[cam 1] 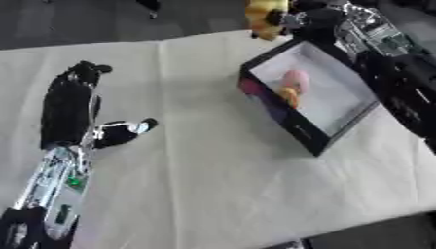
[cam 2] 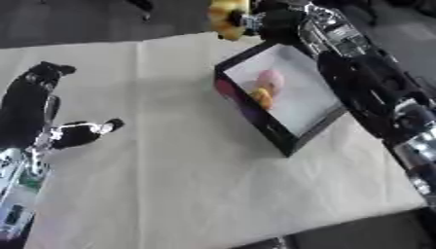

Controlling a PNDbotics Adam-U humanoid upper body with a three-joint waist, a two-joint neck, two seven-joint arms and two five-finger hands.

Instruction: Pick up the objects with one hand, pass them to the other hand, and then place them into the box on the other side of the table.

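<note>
A black box [cam 1: 306, 131] with a white floor stands on the right of the table; inside lie a pink object [cam 1: 296, 78] and an orange one [cam 1: 290, 96]. My right hand [cam 2: 271, 20] hovers above the box's far corner, shut on a yellow object [cam 2: 227, 18] that hangs just beyond the box rim. My left hand [cam 1: 72, 104] hovers open above the cloth at the left, fingers pointing away, thumb [cam 1: 128, 130] stretched to the right, holding nothing.
A cream cloth [cam 1: 213, 175] covers the table. The right arm [cam 2: 374, 92] runs along the box's right side. Dark floor lies beyond the table's far edge and at the lower right corner.
</note>
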